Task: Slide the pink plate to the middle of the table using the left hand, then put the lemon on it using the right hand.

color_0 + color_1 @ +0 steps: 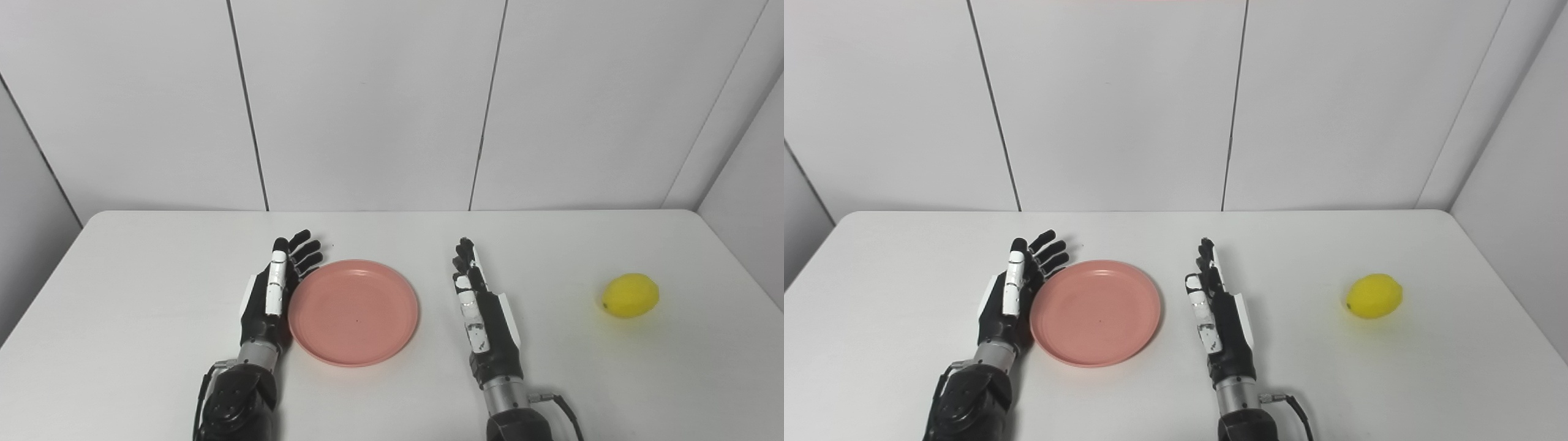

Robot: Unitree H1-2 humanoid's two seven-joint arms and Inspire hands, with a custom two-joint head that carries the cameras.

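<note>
I am resting my left hand (272,294), fingers spread, seemingly touching the pink plate (354,311) mid-table – ready to nudge – while my right hand (484,312) is waiting open, lemon (629,295) well apart.

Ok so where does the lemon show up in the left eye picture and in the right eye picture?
Left eye view: the lemon lies at far right, a little below mid-height, on the table.
Right eye view: the lemon sits at the same height but further from the right edge.
Shared landmark: the pink plate, left of centre in both; the right hand stands between it and the lemon.
</note>
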